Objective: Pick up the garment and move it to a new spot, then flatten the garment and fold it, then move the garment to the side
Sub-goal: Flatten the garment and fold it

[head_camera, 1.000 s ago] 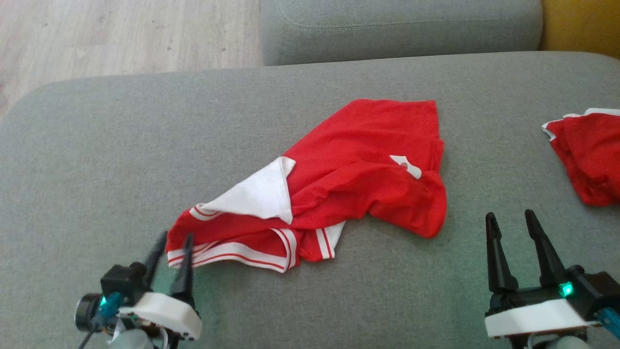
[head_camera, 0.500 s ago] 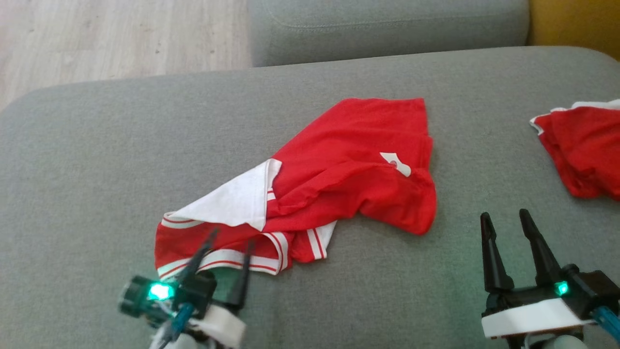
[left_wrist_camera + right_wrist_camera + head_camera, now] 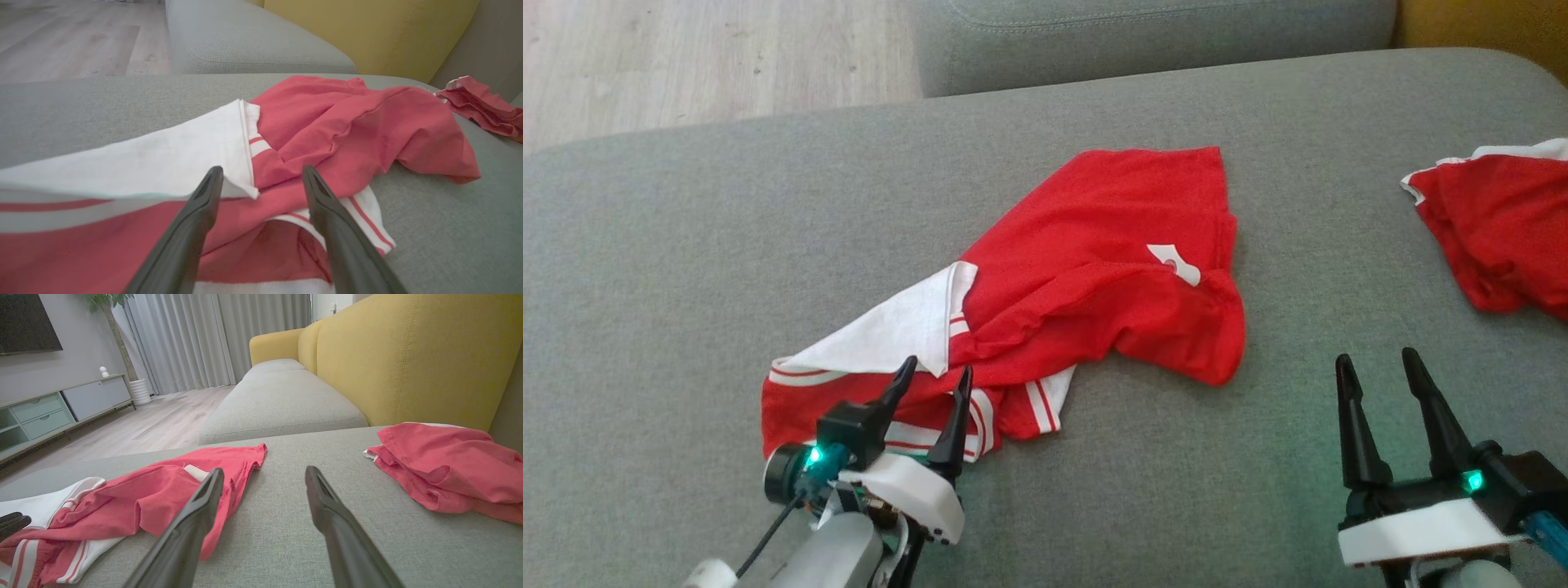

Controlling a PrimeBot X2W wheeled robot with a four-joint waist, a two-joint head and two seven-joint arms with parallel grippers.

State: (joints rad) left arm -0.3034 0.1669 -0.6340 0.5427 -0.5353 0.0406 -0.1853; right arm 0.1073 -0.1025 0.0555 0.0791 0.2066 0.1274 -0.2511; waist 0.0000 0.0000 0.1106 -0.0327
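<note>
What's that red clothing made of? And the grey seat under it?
Garment: looks like thin, soft knit cloth, matte; it crumples into limp folds. Seat: looks like coarse woven fabric, matte, with a speckled grain showing.

The left hand (image 3: 938, 367) has two long, black, tapering fingers (image 3: 953, 425) set in a rounded white plastic shell (image 3: 907, 492), beside a black camera block (image 3: 849, 429) with a glowing green light (image 3: 813, 455), a thin black cable (image 3: 768, 535) and a pale grey forearm (image 3: 841, 551). The right hand (image 3: 1376, 357) matches: black fingers (image 3: 1357, 441), white shell (image 3: 1421, 535), green light (image 3: 1472, 483), blue plug (image 3: 1547, 535).

Grey sofa (image 3: 645, 245), wood floor (image 3: 686, 57), curtains (image 3: 184, 339), perhaps a television (image 3: 26, 322).
</note>
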